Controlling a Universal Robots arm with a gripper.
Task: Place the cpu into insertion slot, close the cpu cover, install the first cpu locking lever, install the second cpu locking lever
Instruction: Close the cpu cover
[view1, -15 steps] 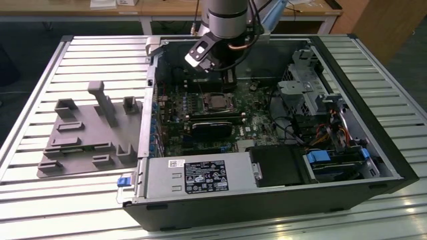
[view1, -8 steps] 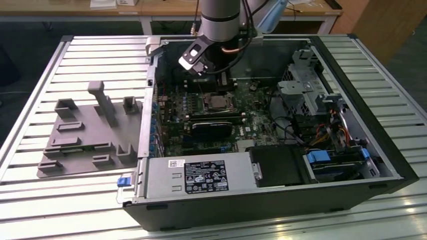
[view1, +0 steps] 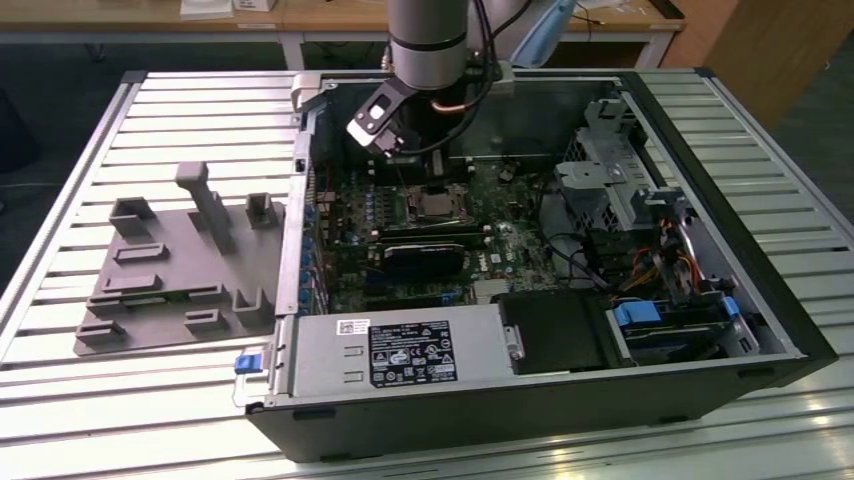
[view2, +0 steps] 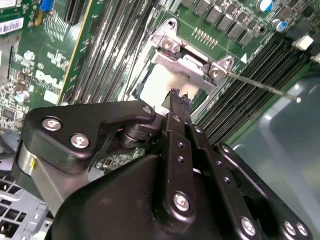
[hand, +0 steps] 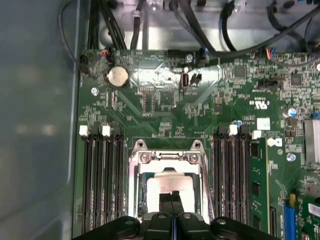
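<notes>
Gripper (hand: 172, 196) - fingers pressed together, holding nothing, tips just above cpu (hand: 156, 187) | cpu lies in insertion slot (hand: 141, 176), cpu cover (hand: 167, 157) framing it | step: likely closing cover | locking lever (view2: 265, 88) stands free - calls for gentle, square pressure

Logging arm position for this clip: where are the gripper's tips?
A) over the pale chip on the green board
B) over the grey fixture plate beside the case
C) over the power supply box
A: in the first wrist view the gripper, shut, points at the pale chip.
</notes>
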